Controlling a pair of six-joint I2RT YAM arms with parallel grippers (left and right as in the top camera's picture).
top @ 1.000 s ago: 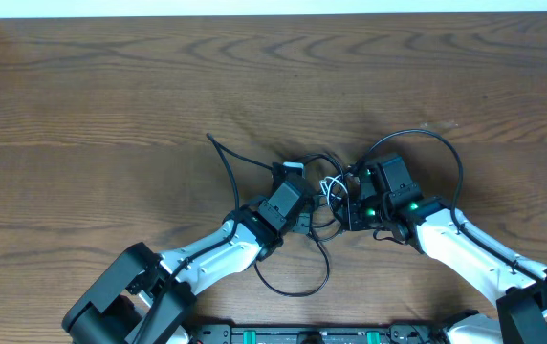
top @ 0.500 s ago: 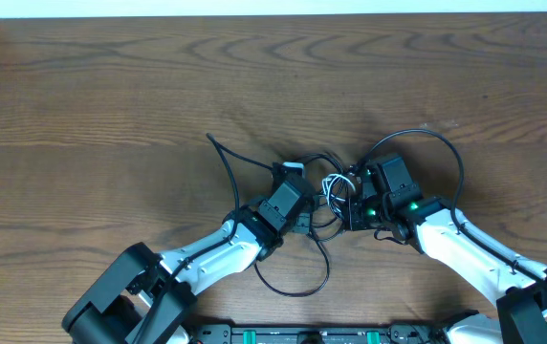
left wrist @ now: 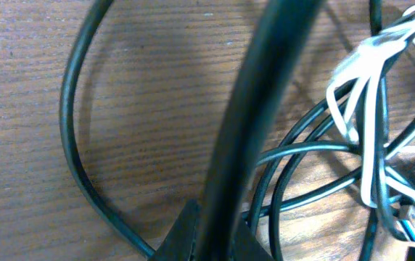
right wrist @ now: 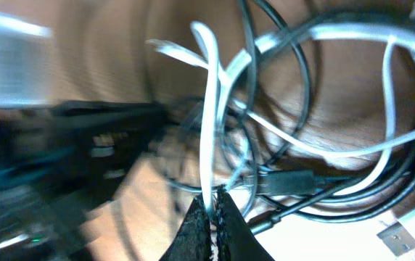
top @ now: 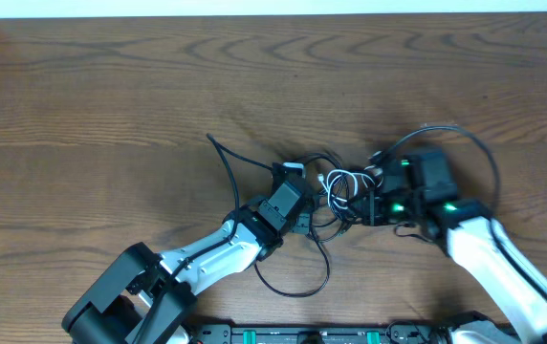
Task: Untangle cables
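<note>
Now the right pincer sits further right, newly pinching the white cable.
Left pincer grips a black cable — the tangle, mid-surface, looks stretched and likely loosening.

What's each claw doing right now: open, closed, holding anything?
Left claw: closed on a black flexible cord.
Right claw: closed on a thin white flexible cord.

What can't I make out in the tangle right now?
Overhead: crossings in the tangle are too small, partly under the right gripper.
Left wrist: the black cable in the left gripper blocks the middle; the white cable runs off the right edge.
Right wrist: motion blur smears the left half.
</note>
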